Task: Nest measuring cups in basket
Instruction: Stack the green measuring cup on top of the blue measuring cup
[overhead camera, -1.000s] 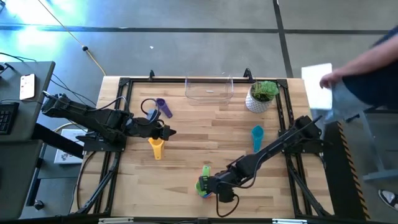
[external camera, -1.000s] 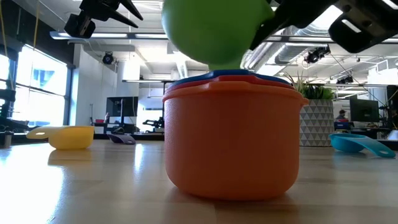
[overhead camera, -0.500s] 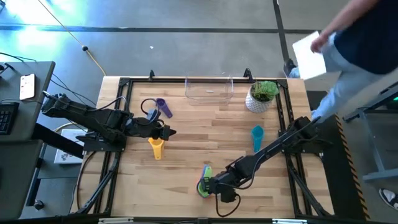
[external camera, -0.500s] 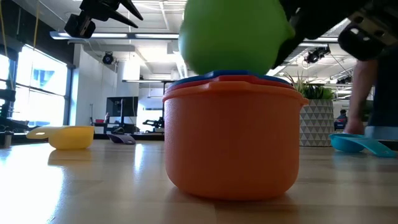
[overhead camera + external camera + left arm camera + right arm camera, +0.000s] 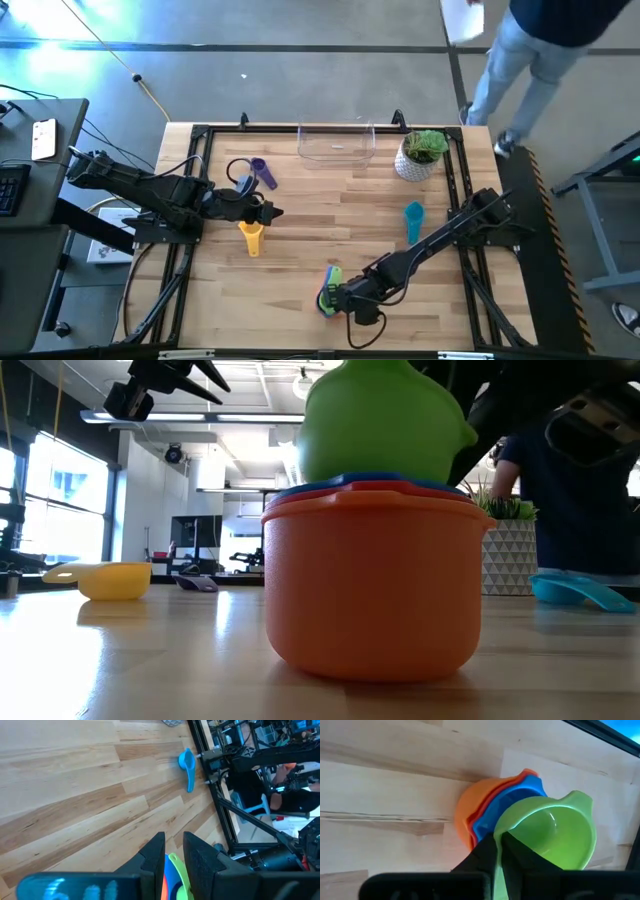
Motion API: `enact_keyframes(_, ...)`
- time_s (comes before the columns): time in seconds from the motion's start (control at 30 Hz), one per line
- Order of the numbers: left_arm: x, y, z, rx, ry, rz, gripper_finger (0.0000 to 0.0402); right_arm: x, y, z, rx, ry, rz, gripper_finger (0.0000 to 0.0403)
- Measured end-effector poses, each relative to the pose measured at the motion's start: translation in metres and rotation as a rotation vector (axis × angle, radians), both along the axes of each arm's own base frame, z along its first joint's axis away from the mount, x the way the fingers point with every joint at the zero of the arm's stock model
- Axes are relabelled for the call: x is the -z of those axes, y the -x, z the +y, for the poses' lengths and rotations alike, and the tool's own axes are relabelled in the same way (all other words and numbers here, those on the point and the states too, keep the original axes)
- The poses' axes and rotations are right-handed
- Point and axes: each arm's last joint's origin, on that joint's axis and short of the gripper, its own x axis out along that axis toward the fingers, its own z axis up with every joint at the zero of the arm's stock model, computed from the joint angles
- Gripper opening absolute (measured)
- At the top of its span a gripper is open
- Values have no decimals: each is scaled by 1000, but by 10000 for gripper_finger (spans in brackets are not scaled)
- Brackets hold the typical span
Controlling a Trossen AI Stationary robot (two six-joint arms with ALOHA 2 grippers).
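- High view: the right gripper [image 5: 330,297] sits at the table's [image 5: 330,200] near edge over the stacked cups; the left gripper [image 5: 272,213] hovers above the yellow cup [image 5: 251,238]; the basket [image 5: 336,142] stands at the far edge.
- Low view: the green cup [image 5: 385,422] rests tilted atop the orange cup [image 5: 375,585].
- Left wrist view: the fingers stand slightly apart, empty.
- Right wrist view: the fingers are clenched on the green cup's rim.

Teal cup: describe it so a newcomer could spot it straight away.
Start at the white plant pot at the table's far right. Just nearer than it, the teal cup lies alone on bare wood, beside the right arm. It is the only blue-green cup, apart from the stack.
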Motion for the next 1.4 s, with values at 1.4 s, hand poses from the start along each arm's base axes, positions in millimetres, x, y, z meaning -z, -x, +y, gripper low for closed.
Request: enact_keyframes(1.4,1,1,-1,42,27,20,60,-1,2,7,25,61,-61,55)
